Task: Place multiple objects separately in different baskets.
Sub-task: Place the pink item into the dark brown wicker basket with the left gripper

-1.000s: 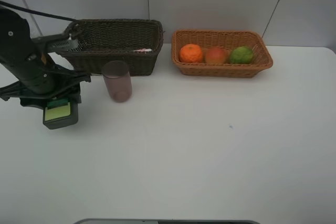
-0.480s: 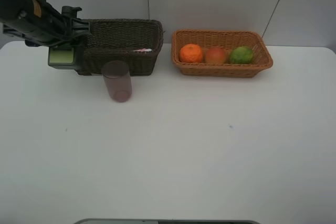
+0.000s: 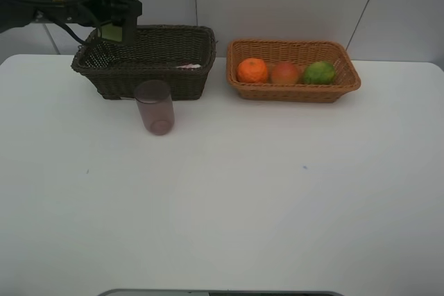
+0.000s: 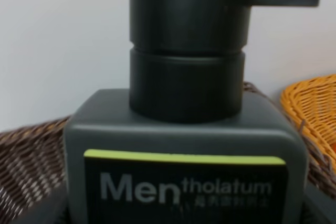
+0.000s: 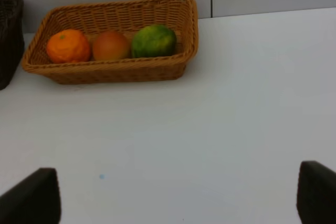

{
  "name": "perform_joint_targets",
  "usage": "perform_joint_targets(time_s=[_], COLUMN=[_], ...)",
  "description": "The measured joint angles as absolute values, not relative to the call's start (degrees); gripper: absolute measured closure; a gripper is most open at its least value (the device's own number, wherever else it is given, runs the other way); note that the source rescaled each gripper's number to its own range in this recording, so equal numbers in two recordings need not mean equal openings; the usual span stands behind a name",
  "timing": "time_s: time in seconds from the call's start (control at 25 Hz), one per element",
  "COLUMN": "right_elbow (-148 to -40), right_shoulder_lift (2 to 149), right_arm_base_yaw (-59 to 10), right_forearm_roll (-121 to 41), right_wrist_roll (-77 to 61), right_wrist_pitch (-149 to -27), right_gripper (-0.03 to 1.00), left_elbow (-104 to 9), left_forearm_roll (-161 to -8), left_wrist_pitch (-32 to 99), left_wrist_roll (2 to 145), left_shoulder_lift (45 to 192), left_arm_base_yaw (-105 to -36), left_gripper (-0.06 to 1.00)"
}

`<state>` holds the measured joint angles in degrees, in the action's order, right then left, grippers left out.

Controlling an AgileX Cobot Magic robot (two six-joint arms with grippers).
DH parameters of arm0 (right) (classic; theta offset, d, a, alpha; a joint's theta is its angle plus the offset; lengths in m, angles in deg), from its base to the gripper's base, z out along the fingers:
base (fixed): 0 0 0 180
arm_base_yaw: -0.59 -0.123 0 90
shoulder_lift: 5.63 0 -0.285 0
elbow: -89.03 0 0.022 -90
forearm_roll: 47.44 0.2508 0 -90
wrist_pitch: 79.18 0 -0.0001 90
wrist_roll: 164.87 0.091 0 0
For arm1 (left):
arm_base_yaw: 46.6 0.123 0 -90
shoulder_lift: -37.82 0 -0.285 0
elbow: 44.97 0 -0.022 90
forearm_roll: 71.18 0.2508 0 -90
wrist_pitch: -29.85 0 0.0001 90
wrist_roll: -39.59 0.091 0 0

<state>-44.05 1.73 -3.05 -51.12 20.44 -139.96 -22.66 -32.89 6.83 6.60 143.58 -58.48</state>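
Left gripper [image 3: 113,13]: clamped on the dark green pump bottle [image 4: 185,129], held in the air over the far left corner of the dark brown basket [image 3: 198,50].
Pump bottle: upright in the left wrist view, black pump head on top, a lime stripe above its label; the dark basket's weave shows behind it.
Right gripper [image 5: 178,195]: jaws spread wide and holding nothing, above bare table [image 3: 277,192], well apart from the dark brown basket and on the tan basket's side of it.
Dark brown basket: at the back of the table; something pale pink and white [image 3: 187,66] lies inside near its front wall, too hidden to name.
Pink-purple cup [image 3: 155,107]: upright on the table, just in front of the dark brown basket's front wall.
Tan basket [image 3: 297,93]: just beside the dark brown basket, not touching it.
Inside the tan basket: orange [image 3: 252,70] nearest the dark brown basket, then the peach-like fruit [image 3: 284,73], then the green citrus [image 3: 319,72], in a row.
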Motion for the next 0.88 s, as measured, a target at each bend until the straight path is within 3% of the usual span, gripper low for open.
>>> perform_joint_targets(time_s=[0.48, 0.88], right_elbow=[-44.05, -44.05], right_shoulder_lift=[1.73, 1.73], right_arm_base_yaw=[-3.05, -3.05], right_forearm_roll=[-51.12, -51.12], right_wrist_roll=[20.44, 20.44], right_wrist_pitch=[-139.96, -139.96], right_gripper=[-0.03, -0.03], left_elbow=[-23.35, -30.88], left_forearm_roll=[-49.41, -52.46], left_wrist_pitch=[-18.81, -19.87], left_wrist_roll=[24.37, 24.99], left_shoulder_lift=[159.41, 168.26], left_arm_base_yaw=[-57.63, -57.56], left_gripper=[0.13, 0.13])
